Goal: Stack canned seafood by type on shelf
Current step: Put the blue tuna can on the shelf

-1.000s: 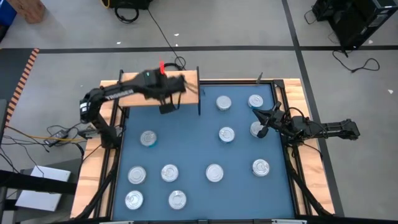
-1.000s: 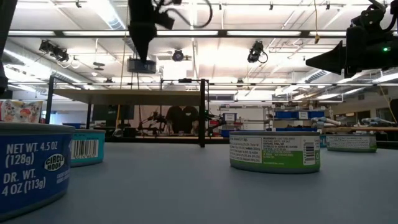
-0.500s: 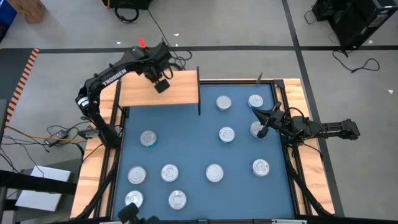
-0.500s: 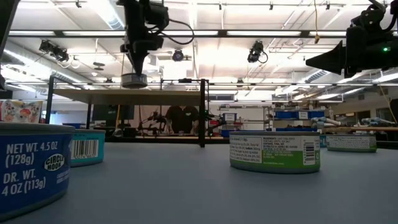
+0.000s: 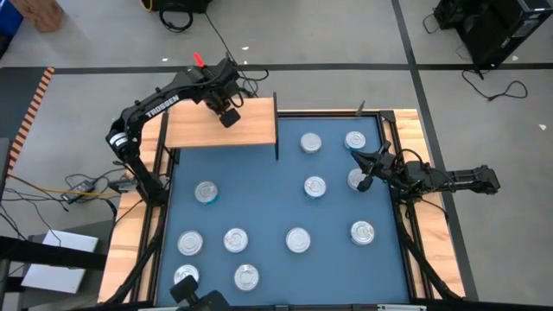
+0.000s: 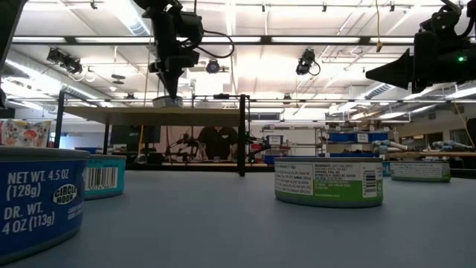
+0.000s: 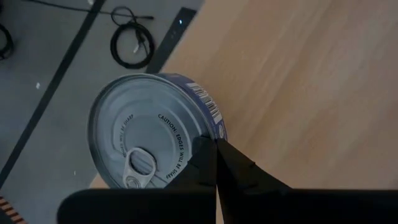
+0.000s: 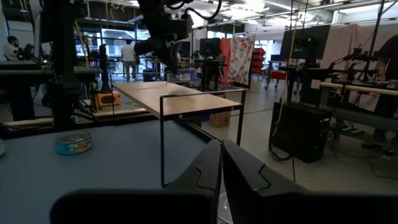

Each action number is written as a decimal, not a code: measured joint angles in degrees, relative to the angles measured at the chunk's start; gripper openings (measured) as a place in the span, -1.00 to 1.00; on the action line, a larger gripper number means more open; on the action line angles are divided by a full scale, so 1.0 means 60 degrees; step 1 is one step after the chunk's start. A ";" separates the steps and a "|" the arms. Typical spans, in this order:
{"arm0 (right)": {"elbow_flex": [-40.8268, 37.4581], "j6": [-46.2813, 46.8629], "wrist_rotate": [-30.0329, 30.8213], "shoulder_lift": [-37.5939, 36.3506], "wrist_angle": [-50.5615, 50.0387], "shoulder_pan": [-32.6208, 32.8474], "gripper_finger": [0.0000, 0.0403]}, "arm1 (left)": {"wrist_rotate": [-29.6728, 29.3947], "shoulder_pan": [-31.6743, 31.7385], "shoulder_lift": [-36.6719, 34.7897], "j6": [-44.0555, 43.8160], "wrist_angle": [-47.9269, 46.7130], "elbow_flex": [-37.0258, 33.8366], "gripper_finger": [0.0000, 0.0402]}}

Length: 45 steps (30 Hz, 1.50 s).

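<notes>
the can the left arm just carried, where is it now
In the high view the can sits at the far edge of the wooden shelf, under the left gripper, whose fingers are shut above its lid, well apart from the cans on the blue table.

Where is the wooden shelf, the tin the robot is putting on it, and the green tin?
Wooden shelf (image 5: 251, 130), high view, bare board top.
Tin at the left hand (image 7: 143, 140), left wrist view, silvery lid.
Green tin (image 6: 328, 180), low view, label on its side.
</notes>
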 joint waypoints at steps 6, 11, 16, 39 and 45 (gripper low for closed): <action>0.0003 0.0000 -0.0002 0.0000 0.0002 0.0003 -0.87 | 0.0024 -0.0007 0.0000 0.0005 -0.0008 -0.0003 -1.00; 0.0003 0.0000 -0.0003 0.0000 -0.0001 0.0000 -0.87 | 0.0081 -0.0007 0.0000 0.0007 -0.0008 -0.0003 -1.00; 0.0003 0.0000 0.0000 0.0000 0.0003 0.0002 -0.87 | 0.0088 -0.0007 0.0000 0.0015 -0.0008 -0.0003 -1.00; 0.0003 0.0000 0.0000 0.0000 -0.0001 0.0000 -0.87 | -0.0914 -0.0521 -0.0011 -0.0051 0.0208 0.0008 -0.19; 0.0002 0.0000 -0.0001 0.0000 -0.0001 0.0002 -0.87 | -0.0880 -0.0525 -0.0011 -0.0011 -0.0051 0.0008 -0.43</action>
